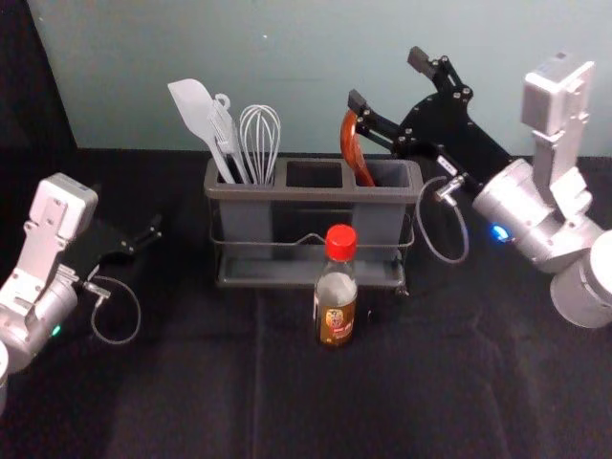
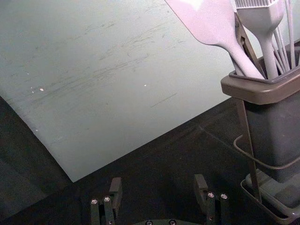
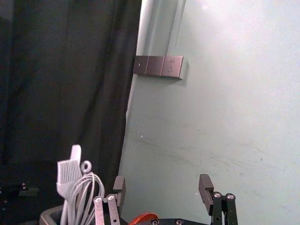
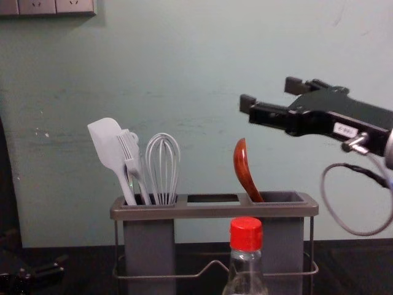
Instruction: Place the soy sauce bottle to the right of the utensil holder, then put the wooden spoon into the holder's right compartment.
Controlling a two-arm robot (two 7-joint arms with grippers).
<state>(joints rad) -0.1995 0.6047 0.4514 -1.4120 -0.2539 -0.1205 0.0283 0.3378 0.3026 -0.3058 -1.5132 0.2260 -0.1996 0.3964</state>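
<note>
Your right arm [image 1: 574, 206] comes in from the head view's right edge, raised, the forearm slanting inward. Right claw [image 1: 388, 78] is up high, aimed away from you and toward your left; near level in the chest view, jaws spread wide with a gap between. Blue light [image 1: 499, 233] at that wrist, cable looped below. Your left arm [image 1: 45, 244] sits low at the left edge, its left claw [image 1: 145, 234] angled inward, jaws well apart.

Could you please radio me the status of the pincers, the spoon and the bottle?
Left pincer open, left of holder. Right pincer open, above holder's right end. Spoon in right compartment. Bottle in front of holder, not right of it; nothing seen blocking.
</note>
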